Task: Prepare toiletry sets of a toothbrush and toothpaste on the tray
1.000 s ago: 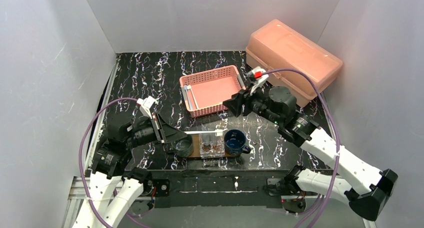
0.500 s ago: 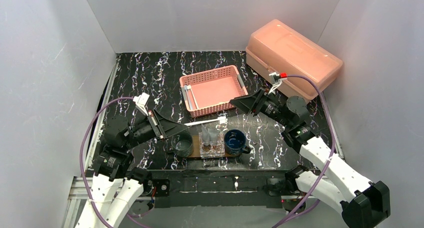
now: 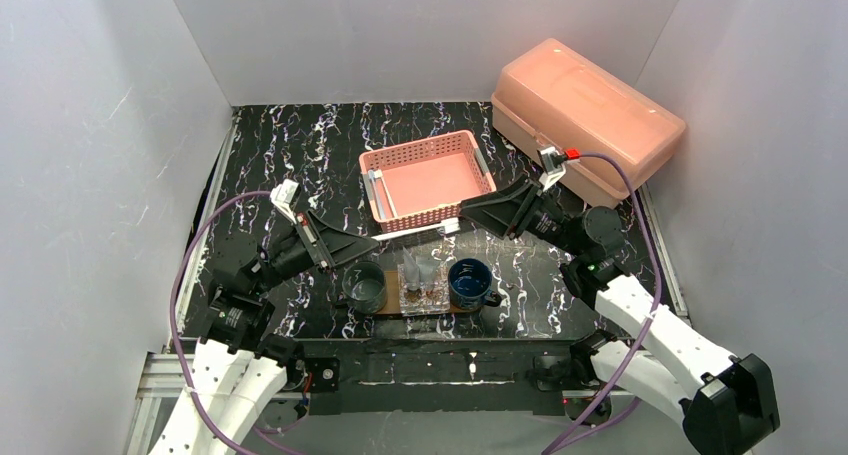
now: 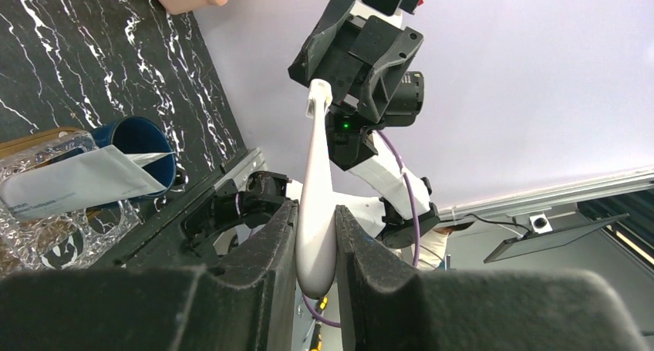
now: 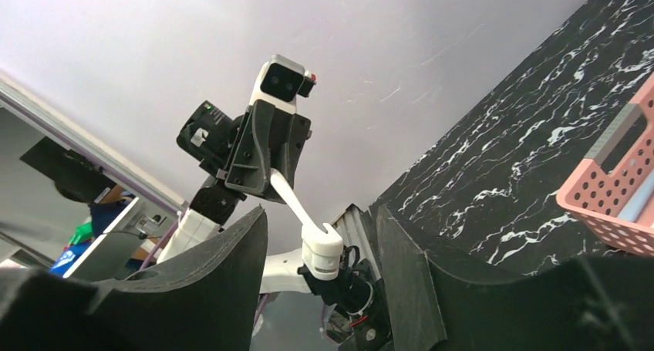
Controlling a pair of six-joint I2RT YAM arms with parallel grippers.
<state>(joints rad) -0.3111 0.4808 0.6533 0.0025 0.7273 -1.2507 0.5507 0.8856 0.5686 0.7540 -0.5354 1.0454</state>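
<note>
- Looking from above: one toothbrush point(image 3: 412, 232) hangs level over three cups point(image 3: 425, 287) on the tray point(image 3: 392, 306). The left claw point(image 3: 370, 239) pinches its handle, and the right claw point(image 3: 462, 218) is at its head.
- Left wrist: the left claw is pressed on the handle; the print on the sachet point(image 4: 77, 183) is too small to read.
- Right wrist: the right claw is spread, with the head between its fingers and gaps on both sides.

Three cups point(image 3: 424, 293) stand on the tray point(image 3: 392, 306); basket point(image 3: 420, 218) behind them, box point(image 3: 585, 110) rear right.
</note>
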